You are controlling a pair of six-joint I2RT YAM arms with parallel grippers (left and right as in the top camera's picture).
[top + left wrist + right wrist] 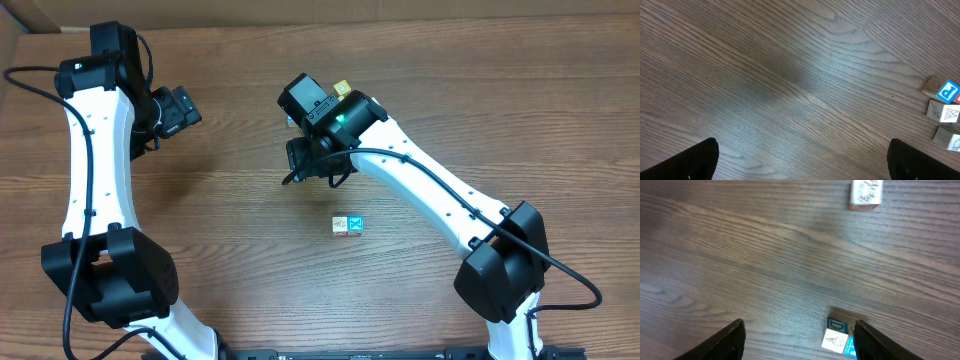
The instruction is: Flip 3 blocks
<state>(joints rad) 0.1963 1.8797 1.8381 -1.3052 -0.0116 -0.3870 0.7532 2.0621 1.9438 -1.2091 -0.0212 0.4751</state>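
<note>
Sitting on grained table (790, 75), tiny wooden cube blocks (341, 226); left claw (802, 162) and right claw (800, 341) spread wide.

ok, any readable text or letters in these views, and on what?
"P": white, blue face of edge block, left wrist view.
"W": faint, probably, on block below it.
"D": teal side of cream block, right wrist view.
"X": white, on blue block, overhead.
Top block, right wrist view: drawing only, nothing readable.

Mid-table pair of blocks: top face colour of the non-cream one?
Blue block: blue with a white X. Best in overhead.
</note>
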